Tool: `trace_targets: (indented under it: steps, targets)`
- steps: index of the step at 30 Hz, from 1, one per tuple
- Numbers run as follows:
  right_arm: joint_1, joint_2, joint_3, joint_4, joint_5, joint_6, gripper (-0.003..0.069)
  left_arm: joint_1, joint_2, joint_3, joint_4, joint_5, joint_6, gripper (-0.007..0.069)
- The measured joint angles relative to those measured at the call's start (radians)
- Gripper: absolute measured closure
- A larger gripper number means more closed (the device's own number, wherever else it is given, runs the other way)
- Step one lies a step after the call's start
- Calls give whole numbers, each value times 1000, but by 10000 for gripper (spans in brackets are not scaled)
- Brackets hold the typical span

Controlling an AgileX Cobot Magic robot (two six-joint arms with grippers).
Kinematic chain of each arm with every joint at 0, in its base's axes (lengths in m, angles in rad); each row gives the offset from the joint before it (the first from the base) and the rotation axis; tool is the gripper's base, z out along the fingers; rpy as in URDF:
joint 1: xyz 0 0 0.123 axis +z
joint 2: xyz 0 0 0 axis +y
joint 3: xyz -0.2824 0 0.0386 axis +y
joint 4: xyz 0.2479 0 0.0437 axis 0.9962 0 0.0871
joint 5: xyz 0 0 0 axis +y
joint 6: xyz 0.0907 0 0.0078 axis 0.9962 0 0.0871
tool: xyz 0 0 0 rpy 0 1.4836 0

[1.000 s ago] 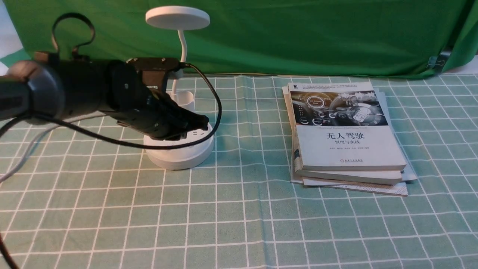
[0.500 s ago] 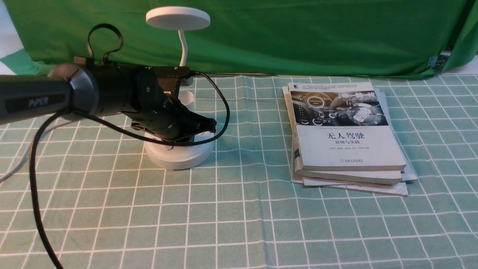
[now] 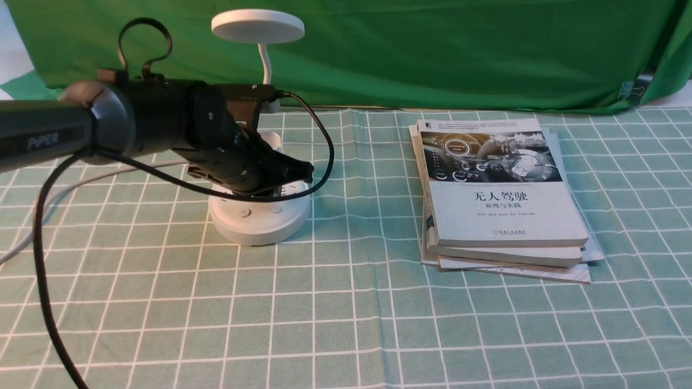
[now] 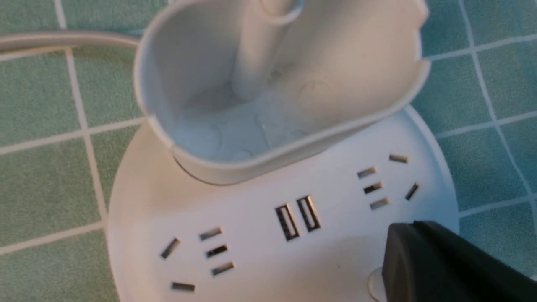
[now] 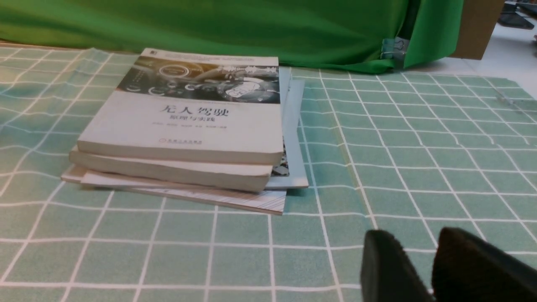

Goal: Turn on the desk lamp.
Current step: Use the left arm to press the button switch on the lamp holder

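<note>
In the upper left of the front view stands the desk lamp, a white plastic piece with a flat round disc head, a thin curved gooseneck and a thick round base. Its white cup-shaped holder rises from the base, beside slotted sockets and two narrow rectangular ports. Two small round buttons sit on the base's near side, one with a power mark, the other to its right in the front view.

The robot's black left arm reaches in from the left edge of the frame, and its left gripper is poised over the base, fingers together. In the left wrist view the fingers partly cover a round button; whether they touch it cannot be told. A black cable loops from the arm toward the lower left.

A stack of books with a black-and-white car-interior cover on top lies right of centre on the green checked tablecloth, before a green cloth backdrop. The right gripper, seen in the right wrist view, has its dark, blurred fingers apart.
</note>
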Motion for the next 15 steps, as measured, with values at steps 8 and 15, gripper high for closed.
trace_targets:
  steps: [8,15]
  targets:
    - [0,0,0,0,0,0,419,0,34,-1,-28,13,0,623]
    - [0,0,0,0,0,0,419,0,57,-14,-54,-8,6,623]
